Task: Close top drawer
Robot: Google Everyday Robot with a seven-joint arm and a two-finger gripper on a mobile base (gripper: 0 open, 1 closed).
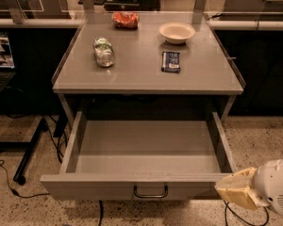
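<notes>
Pulled far out of the grey table [203, 76], at the lower centre of the frame: the top drawer [146, 142], flat front panel close to the bottom edge, small dark handle [151, 191] in its middle. In the lower right corner: the gripper [235, 191], tan tip just at the right end of that front panel. Touching or not, hard to say. Closed. White body behind it cut off by the right edge. On the table top, in the upper part of the frame: a can [104, 52] lying on its side, a red packet [125, 20], a pale bowl [177, 32], a dark blue packet [170, 61] with unreadable print.
</notes>
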